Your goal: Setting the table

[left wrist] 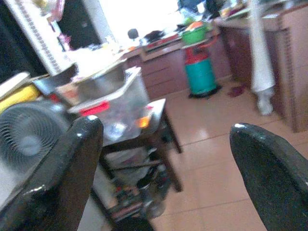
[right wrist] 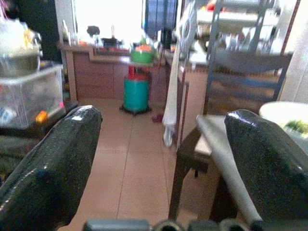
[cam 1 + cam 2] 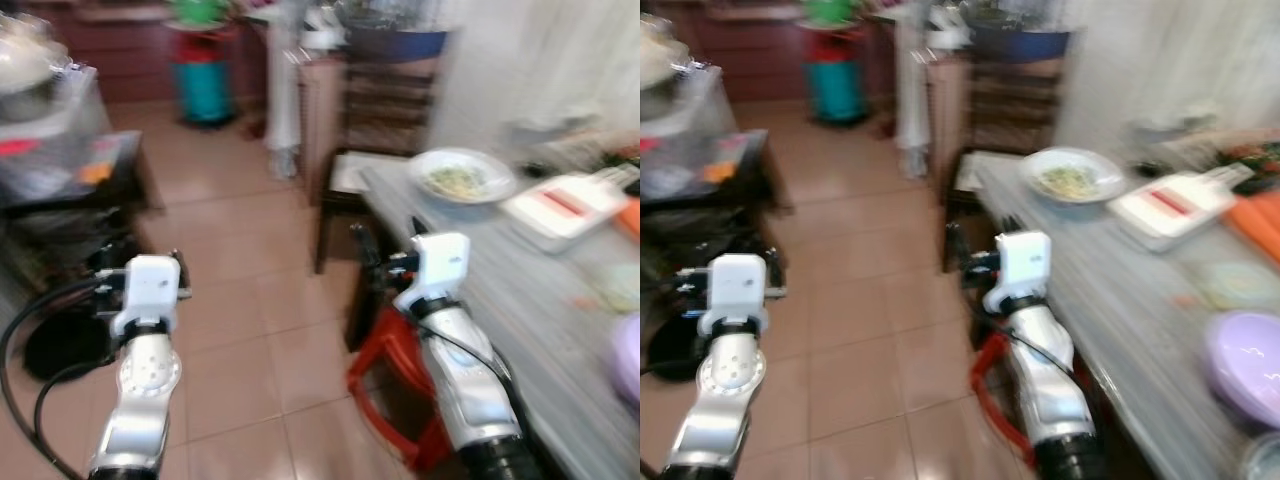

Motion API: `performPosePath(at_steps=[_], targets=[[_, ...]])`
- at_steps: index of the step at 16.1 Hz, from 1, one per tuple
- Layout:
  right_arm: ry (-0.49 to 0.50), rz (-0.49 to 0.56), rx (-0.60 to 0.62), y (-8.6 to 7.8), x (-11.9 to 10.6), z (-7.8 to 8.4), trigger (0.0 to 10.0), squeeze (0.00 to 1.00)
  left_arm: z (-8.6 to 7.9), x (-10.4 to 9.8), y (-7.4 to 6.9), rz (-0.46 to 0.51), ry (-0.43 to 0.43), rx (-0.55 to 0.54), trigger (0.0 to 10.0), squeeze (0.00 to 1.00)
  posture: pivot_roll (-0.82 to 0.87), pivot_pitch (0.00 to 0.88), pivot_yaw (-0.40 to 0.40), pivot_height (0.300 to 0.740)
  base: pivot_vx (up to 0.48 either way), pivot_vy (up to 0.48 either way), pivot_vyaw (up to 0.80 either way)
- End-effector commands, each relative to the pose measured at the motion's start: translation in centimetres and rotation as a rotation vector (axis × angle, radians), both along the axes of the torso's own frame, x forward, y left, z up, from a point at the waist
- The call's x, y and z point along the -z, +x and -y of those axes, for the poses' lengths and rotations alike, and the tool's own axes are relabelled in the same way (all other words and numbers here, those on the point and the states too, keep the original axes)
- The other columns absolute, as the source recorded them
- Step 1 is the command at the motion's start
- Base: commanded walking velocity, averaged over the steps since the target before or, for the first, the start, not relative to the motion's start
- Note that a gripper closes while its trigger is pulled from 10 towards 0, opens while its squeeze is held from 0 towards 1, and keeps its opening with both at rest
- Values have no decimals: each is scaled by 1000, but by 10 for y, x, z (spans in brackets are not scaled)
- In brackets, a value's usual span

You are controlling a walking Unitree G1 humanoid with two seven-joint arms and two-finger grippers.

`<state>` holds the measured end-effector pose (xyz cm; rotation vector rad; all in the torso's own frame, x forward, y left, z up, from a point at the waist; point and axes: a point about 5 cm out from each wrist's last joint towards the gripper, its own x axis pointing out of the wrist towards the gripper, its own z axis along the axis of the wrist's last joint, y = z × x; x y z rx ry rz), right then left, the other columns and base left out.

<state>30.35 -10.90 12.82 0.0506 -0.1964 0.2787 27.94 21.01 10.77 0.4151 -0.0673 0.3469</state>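
Tools (image 1: 166, 163) apart (empty), beside table (image 3: 500, 290)

On the counter (image 3: 1110, 300): one plate of food (image 3: 1073, 176), one white tray (image 3: 1170, 205), one purple bowl (image 3: 1247, 362); one chair (image 3: 385, 100) behind.

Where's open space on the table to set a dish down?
Bare grey table runs along the near edge beside the right gripper, between the white plate of food and the purple bowl. The far side is crowded: white tray, orange items.
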Motion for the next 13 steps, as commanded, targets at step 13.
performPosePath(at_steps=[13], targets=[[31,-31,24,5,7,0,10000,0,-12,28,2,-139,-66,1,10000,0,175,0,-79,740,0,395,517]])
